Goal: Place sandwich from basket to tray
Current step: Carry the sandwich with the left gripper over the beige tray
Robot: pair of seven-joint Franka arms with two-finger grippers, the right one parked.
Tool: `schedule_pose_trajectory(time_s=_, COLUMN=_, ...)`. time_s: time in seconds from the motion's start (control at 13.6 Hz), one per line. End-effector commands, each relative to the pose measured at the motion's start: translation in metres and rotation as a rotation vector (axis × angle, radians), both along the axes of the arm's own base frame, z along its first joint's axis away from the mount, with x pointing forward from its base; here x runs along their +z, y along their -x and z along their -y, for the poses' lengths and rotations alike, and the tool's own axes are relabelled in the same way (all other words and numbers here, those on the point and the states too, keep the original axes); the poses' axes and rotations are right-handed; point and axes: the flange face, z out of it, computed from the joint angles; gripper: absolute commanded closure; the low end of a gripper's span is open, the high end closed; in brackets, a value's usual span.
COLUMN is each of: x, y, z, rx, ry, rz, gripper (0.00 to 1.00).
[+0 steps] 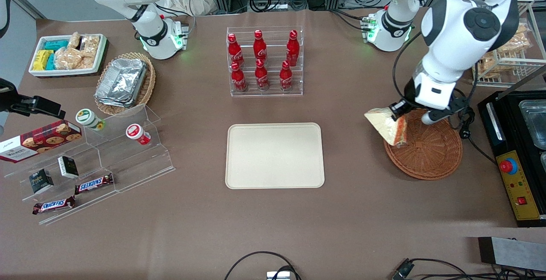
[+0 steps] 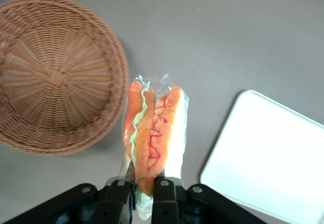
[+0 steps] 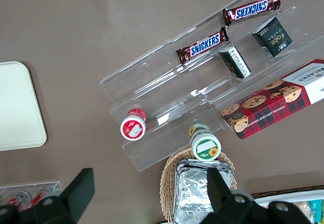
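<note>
One sandwich, a wrapped triangular wedge with orange-red and green filling at its cut edge, is clamped between the two black fingers [image 2: 164, 196] of my gripper [image 1: 401, 111], which is closed on its narrow end. In the front view this sits at the right of the frame, with the sandwich lifted above the table and hanging over the rim of the round reddish-brown wicker basket [image 1: 431, 152], on the side of the basket nearest the tray. The basket holds nothing else that I can see. The cream-beige rectangular tray [image 1: 275, 155] lies flat at the centre of the front frame, bare, well apart from the basket. In my wrist view the sandwich points away from the fingers, with the basket [image 2: 55, 77] beside it and a corner of the tray [image 2: 268, 153] on its other side. At upper centre of the front frame a clear rack holds six red bottles [image 1: 261, 60]. At the left of the frame stand a clear stepped display [image 1: 106, 160] with chocolate bars, small boxes and two round tubs, a lighter wicker basket of foil containers [image 1: 123, 82], and a white bin of snack packets [image 1: 68, 54].
</note>
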Motion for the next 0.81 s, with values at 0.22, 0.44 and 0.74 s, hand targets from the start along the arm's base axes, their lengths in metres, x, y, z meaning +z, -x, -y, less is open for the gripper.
schedule_pose_trajectory(time_s=0.22, x=0.007, y=-0.023, z=0.052, rx=-0.151, ry=-0.092, rz=-0.046, gripper=1.0)
schedule_pose_trajectory(time_s=0.44, x=0.002, y=-0.035, z=0.08, rx=-0.213, ry=-0.12, rz=-0.072, gripper=1.0)
schedule_pose_trajectory(time_s=0.74, x=-0.006, y=-0.038, z=0.131, rx=-0.275, ry=-0.119, rz=-0.073, gripper=1.0)
